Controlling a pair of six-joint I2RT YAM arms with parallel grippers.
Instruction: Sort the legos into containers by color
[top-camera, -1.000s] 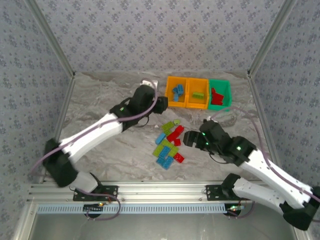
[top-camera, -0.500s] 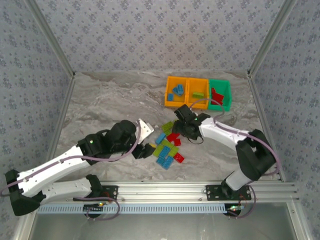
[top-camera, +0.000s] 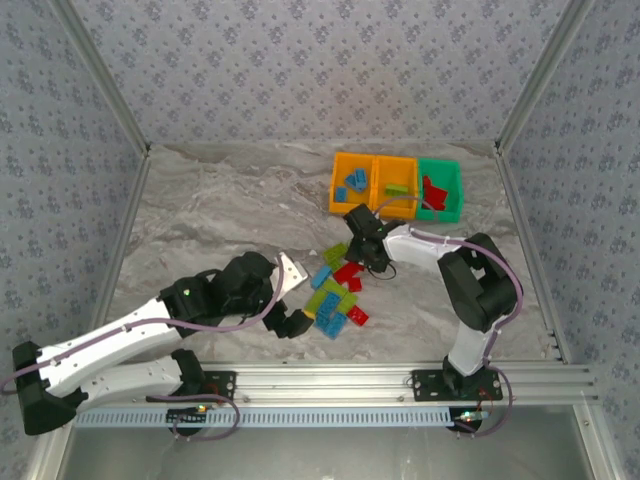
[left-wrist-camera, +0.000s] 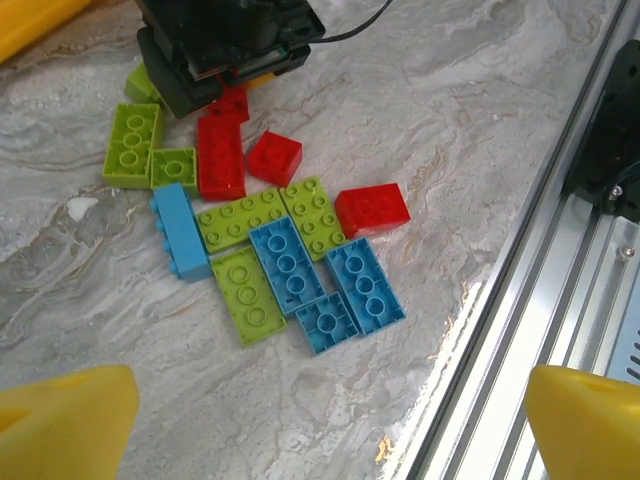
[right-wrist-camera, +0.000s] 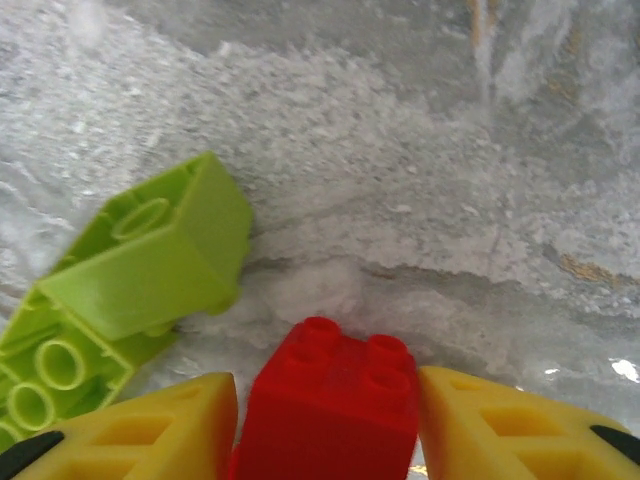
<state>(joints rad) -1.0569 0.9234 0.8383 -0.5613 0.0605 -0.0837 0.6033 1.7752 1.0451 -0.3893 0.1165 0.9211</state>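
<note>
Three smooth, open-topped plastic bins stand in a row at the far edge of the surface (top-camera: 220, 200), toward its right corner. An orange bin (top-camera: 335, 186) holds blue bricks (top-camera: 355, 182), a second orange bin (top-camera: 396, 160) holds a lime brick (top-camera: 397, 189), and a green bin (top-camera: 440, 163) holds red bricks (top-camera: 432, 190). The surface is a pale grey sheet veined like marble.

The loose bricks (top-camera: 338, 295) lie clustered right of centre in the near half. They are glossy studded blocks in red, blue and lime, mostly flat with hollow undersides up and edges touching.

At the cluster's far end the right gripper (top-camera: 363, 247) is closing on a red brick (right-wrist-camera: 330, 400) between its yellow fingers (right-wrist-camera: 500, 430). Just beside it a tilted lime brick (right-wrist-camera: 150, 270) leans on another, with its hollow underside showing.

The left gripper (left-wrist-camera: 325, 425) is spread wide at the cluster's left side, holding nothing.

Half a second earlier the left jaws stood narrower and the right jaws wider. A second ago the left arm reached beside the bins, and the right gripper sat off the cluster's right side.
</note>
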